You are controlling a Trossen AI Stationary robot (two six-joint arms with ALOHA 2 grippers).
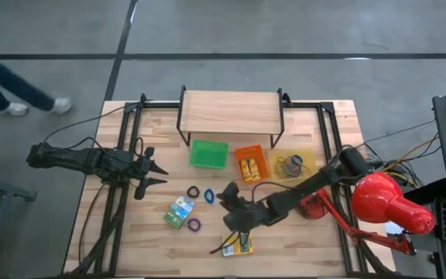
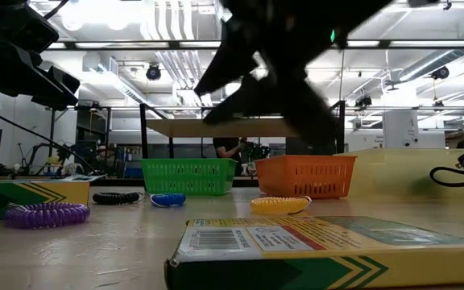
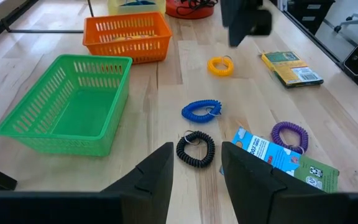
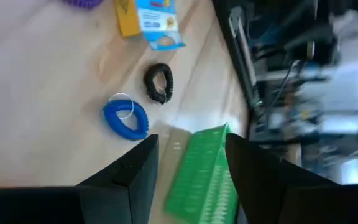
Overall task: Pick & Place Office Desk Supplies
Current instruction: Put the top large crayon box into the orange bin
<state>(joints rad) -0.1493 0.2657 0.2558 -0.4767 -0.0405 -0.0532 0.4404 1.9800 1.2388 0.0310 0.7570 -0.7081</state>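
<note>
Nearest the counter's [image 1: 308, 240] front edge lay a yellow and green box [image 1: 240, 245] with nothing holding it, and a little farther in, toward the left, a second box [image 1: 180, 211] with a purple coil band [image 1: 194, 225] just beside it. The right hand [image 1: 228, 197] hung above the middle of the counter, between the front box and the trays, its fingers [image 4: 126, 177] spread with nothing between them; the wrist view past them looked down on the blue coil band [image 4: 127, 118] and the black coil band [image 4: 159, 83], which lay near each other on the wood. A yellow coil band [image 3: 220, 65] sat apart from these, closer to the orange tray [image 1: 250, 163]. By these views the step in hand was a reach between placements, the right hand empty and heading for another loose item, most likely the blue band. That would call for lowering straight over the band, straddling its thin rim and closing gently so it did not skid, then carrying it to a tray. Farther back stood the green tray [image 1: 208, 153], empty, the orange tray holding boxes, and the yellow tray [image 1: 310, 158] with dark bands in it. The left hand [image 1: 153, 170] waited at the left side, fingers [image 3: 157, 177] parted and empty.
</note>
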